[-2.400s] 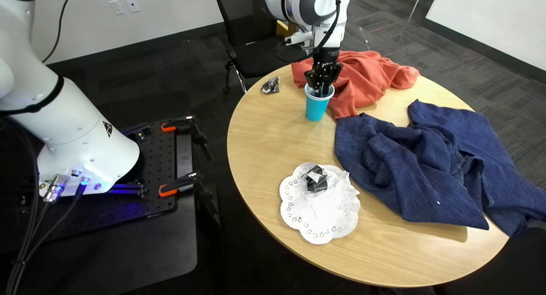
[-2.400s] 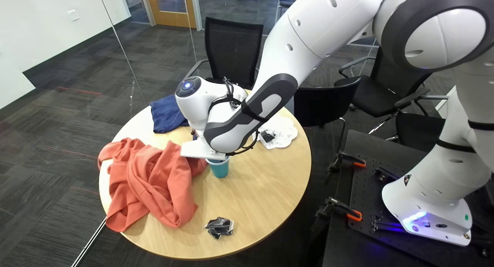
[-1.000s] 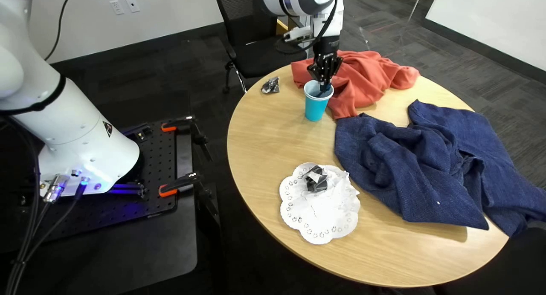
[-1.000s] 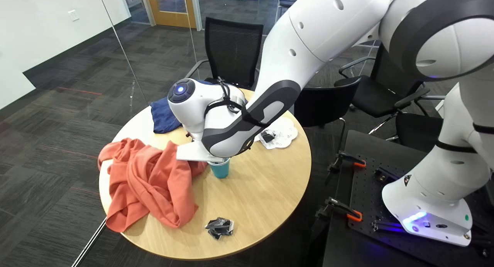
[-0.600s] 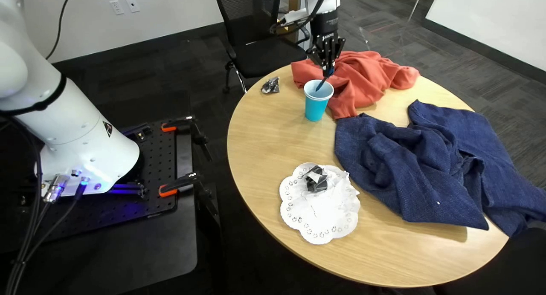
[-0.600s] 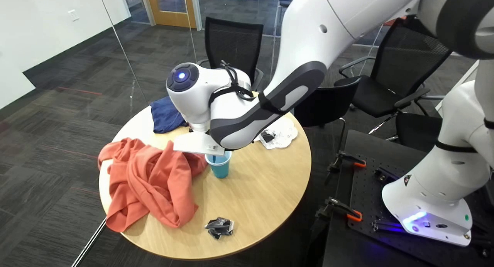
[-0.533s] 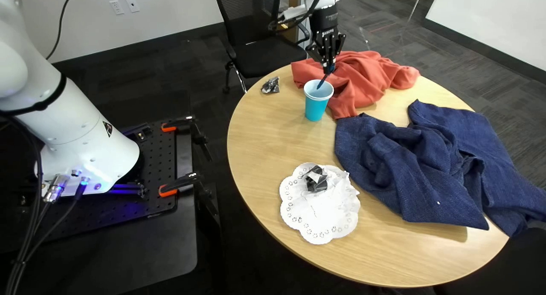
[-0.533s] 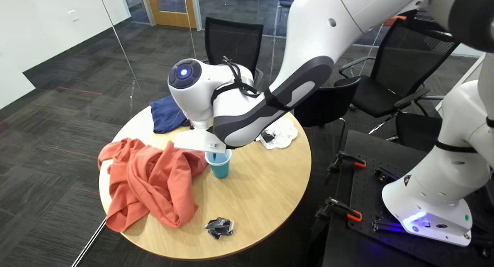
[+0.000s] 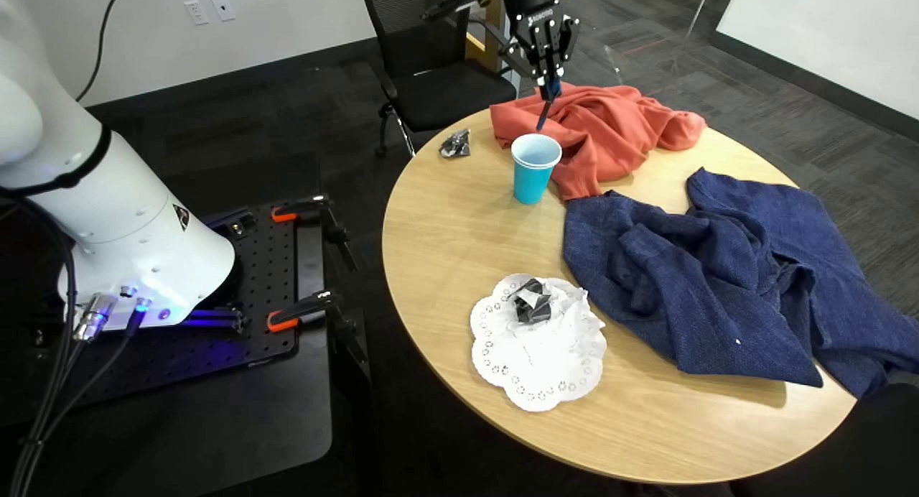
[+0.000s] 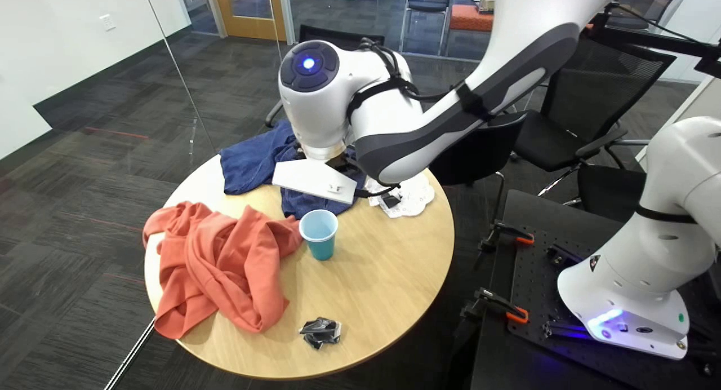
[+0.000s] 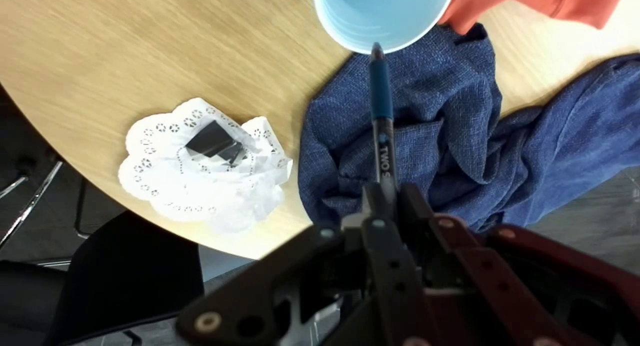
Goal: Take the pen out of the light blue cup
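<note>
Wrist view, lower centre: my pincer (image 11: pixel 389 198), its two fingers (image 11: pixel 414 211) clamped on the barrel of a blue-sleeved pen (image 11: pixel 381 88). The pen points up the frame, tip foremost; lettering reads "TWO S" before the grip hides the rest, and its rear end cannot be seen. Top centre, cut by the frame edge: the light blue cup (image 11: pixel 382 11), upright, the tip overlapping its near rim along this line of sight.

In an exterior view, upper centre, the same tip stands just above the mouth of the cup, the pen slightly tilted. I judge the drawing-out step complete, or very nearly so. My white arm (image 10: pixel 386 122) conceals pen and pincer in an exterior view.

Beyond, wrist view: rumpled denim cloth (image 11: pixel 345 146), right of centre; a paper doily (image 11: pixel 155 161), left, bearing a crumpled black wrapper (image 11: pixel 212 140); coral fabric (image 11: pixel 550 3), upper right. All lie on the round wooden table (image 11: pixel 225 41). Farthest, upper centre of an exterior view: a black mesh chair (image 9: pixel 452 95).

Next move, in my judgement: a short rise, a sideways carry past the rim, then a lowering to the tabletop before release. Slackening early could let the slim barrel pivot and knock the cup.
</note>
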Controlling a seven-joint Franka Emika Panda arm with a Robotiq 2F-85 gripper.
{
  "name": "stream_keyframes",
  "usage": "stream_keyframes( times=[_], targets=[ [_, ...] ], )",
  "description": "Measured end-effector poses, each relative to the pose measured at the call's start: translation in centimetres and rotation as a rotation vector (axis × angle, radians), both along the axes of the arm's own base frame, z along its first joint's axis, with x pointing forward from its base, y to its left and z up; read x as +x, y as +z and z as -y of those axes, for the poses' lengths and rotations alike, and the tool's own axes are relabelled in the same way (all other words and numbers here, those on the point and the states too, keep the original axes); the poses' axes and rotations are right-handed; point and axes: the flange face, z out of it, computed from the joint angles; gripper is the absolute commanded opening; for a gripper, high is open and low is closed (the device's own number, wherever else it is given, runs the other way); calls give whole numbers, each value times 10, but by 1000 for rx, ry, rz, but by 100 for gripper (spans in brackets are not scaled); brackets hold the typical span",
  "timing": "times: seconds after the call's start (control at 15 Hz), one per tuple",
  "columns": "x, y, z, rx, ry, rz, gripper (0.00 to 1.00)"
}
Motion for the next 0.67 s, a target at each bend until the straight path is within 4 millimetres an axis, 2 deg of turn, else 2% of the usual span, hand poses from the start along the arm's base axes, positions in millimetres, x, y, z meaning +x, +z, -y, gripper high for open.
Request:
stream_keyframes(
  times=[0.2,0.33,0.67],
  targets=[
    [-23,16,13,2,-11,-9,3],
    [-36,20,23,10,-5,-29,3],
    [-56,8,47,51,60,-145,3]
  ],
)
